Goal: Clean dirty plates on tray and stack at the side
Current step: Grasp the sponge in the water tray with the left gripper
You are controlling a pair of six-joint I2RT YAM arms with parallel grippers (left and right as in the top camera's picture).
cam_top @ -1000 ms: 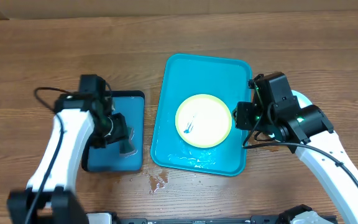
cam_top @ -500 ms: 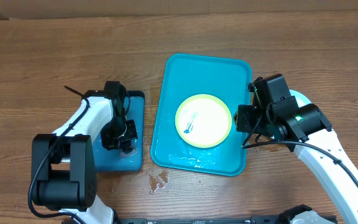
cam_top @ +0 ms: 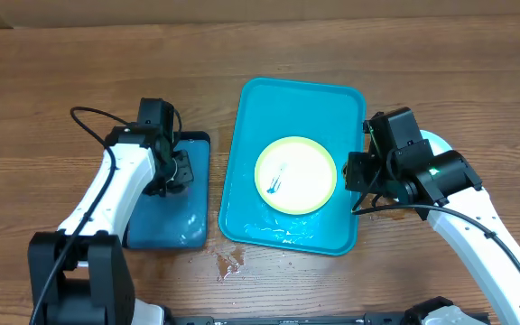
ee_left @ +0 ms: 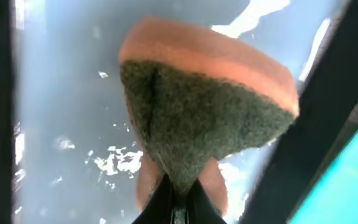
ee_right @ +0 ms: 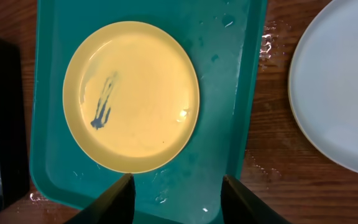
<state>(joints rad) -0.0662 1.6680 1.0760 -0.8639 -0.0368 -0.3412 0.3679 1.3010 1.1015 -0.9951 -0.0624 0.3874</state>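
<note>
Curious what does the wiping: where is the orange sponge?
In the left wrist view, the orange sponge with dark scouring face is pinched in the left fingers over the small black-rimmed blue tray, left of the teal plastic tray.

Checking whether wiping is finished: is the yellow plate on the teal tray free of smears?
No, the yellow plate on the teal tray carries a dark blue smear near one edge.

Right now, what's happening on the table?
The left gripper holds an orange sponge over the small blue tray, which looks wet. One yellow plate with a dark smear lies in the teal tray, not yet wiped. The right gripper hangs open over that tray's right edge. A white plate lies on the table to its right.
</note>
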